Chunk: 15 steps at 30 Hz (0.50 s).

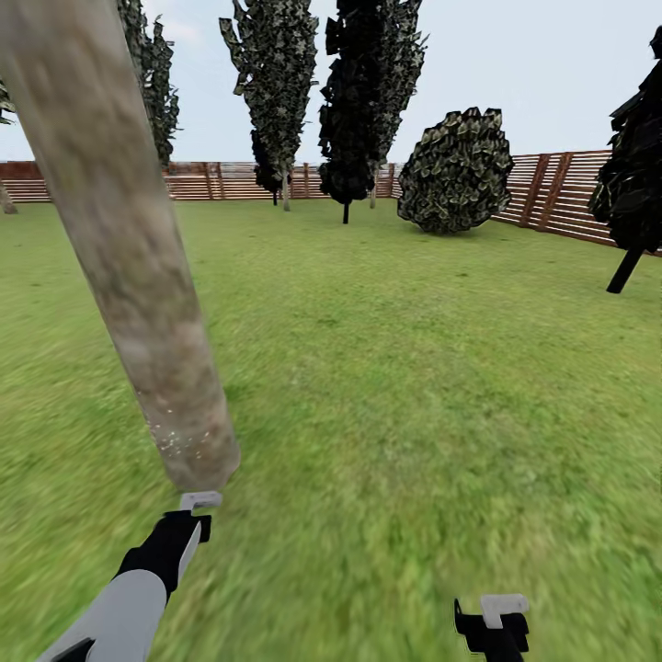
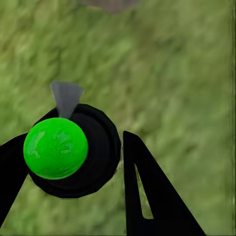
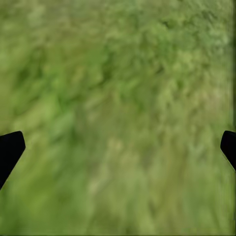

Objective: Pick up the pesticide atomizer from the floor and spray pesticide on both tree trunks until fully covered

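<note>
A thick grey-brown tree trunk (image 1: 119,239) rises at the left of the head view, with its foot just beyond my left gripper (image 1: 188,533). Fine white pesticide specks (image 1: 175,439) dot the lowest part of the bark. In the left wrist view the pesticide atomizer (image 2: 64,152), a black round body with a bright green cap and a grey nozzle (image 2: 65,97), sits between the black fingers of my left gripper (image 2: 73,142), which is shut on it. The nozzle points toward the trunk's foot (image 2: 110,4). My right gripper (image 1: 492,625) (image 3: 120,147) hangs open over bare grass.
Lawn (image 1: 414,368) stretches ahead to a brown slat fence (image 1: 561,188). Thin dark-leaved trees (image 1: 368,101) and a round bush (image 1: 457,170) stand near the fence, and another dark tree (image 1: 634,184) is at the right. A pale trunk foot (image 1: 6,198) shows at the far left edge.
</note>
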Available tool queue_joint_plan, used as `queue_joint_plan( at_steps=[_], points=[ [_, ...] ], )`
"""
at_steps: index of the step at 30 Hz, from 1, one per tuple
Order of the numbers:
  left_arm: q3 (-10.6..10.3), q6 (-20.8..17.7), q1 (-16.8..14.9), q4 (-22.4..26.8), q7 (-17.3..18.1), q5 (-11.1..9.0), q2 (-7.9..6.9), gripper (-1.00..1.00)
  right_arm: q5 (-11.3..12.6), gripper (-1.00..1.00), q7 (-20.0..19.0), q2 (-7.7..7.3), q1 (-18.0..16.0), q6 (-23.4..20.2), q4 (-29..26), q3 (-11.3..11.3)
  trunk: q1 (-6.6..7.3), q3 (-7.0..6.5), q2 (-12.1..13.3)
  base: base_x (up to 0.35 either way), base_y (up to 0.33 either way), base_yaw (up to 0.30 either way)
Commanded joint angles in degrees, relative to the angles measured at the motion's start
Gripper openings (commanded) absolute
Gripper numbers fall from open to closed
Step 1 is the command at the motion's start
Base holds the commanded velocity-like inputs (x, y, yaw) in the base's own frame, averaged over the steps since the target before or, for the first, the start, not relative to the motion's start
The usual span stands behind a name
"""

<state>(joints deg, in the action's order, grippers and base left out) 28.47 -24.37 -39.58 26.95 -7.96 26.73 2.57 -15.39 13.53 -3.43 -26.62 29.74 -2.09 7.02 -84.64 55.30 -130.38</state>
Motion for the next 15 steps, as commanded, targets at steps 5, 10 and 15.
queue_joint_plan(
  at_steps=[5,10,15],
  points=[
    [0.2,-0.2,0.0,0.1,-0.1,0.2,0.1,-1.0,-0.6,1.0,0.2,0.01,-0.1,0.1,0.1,0.4,-0.01,0.05,0.0,0.216,-0.214,0.0],
    [0.2,-0.2,0.0,0.1,0.0,0.2,0.15,-1.0,-0.6,1.0,0.2,0.02,0.0,0.1,0.1,0.4,-0.01,0.05,0.0,0.231,-0.203,0.039],
    [0.1,-0.2,0.0,0.1,0.0,0.2,0.15,-1.0,-0.6,1.0,0.2,0.07,-0.1,0.1,0.1,0.4,-0.01,0.05,0.0,0.231,-0.203,0.247]
  ],
)
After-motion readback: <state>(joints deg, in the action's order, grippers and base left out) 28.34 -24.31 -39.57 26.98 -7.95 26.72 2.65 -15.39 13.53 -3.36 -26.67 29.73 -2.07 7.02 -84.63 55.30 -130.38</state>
